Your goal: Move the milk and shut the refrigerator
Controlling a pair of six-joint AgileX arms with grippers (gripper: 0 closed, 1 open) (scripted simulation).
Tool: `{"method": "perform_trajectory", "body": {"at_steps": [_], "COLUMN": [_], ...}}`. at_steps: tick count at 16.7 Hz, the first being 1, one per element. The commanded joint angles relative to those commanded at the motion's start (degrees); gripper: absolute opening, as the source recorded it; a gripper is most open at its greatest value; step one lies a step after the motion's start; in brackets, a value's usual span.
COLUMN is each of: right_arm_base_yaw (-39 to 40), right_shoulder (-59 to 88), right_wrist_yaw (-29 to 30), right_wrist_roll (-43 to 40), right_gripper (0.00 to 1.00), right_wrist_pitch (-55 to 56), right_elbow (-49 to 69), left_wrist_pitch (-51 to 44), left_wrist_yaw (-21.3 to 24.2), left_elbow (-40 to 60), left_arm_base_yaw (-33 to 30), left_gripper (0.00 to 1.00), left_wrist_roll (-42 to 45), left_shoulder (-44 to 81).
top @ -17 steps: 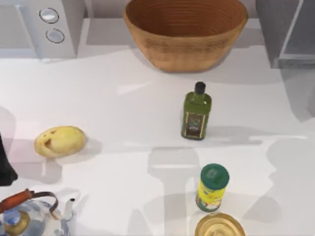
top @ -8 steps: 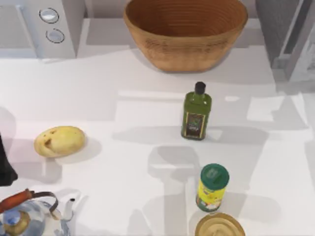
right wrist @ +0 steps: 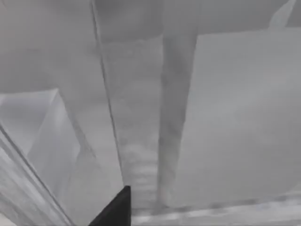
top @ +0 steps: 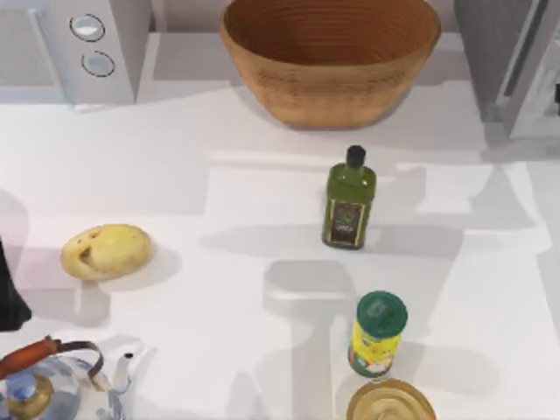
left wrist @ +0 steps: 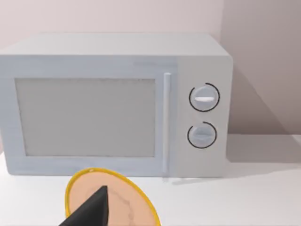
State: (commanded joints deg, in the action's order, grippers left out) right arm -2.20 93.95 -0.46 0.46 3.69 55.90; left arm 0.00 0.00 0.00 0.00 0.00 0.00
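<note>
Facing the refrigerator (right wrist: 155, 117) door up close, your right hand (right wrist: 115, 209) gave no telling whether clenched or released.

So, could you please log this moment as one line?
right gripper: at grey boxy refrigerator, door ajar | left gripper: parked by white microwave

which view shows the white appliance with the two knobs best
The left wrist view: the white appliance faces it whole, door, handle and both knobs. The top view catches just its knob corner at the far left.
</note>
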Motion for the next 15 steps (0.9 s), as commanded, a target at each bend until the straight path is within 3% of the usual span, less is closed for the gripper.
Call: {"method": "perform_trajectory", "body": {"at_steps": [15], "right_arm_base_yaw": [0.00], "right_shoulder": [16.60], "right_wrist_yaw": [0.27], "right_wrist_roll": [0.30], "right_gripper": [1.00], "right_wrist_pitch": [-4.12], "right_elbow": [21.05], "left_wrist_pitch": [0.00], "left_wrist_yaw": [0.00], "left_elbow": [0.00], "left_arm_base_yaw": [0.00], "left_gripper": [1.00], "left_wrist_roll": [0.00], "left_shoulder": [0.00]}}
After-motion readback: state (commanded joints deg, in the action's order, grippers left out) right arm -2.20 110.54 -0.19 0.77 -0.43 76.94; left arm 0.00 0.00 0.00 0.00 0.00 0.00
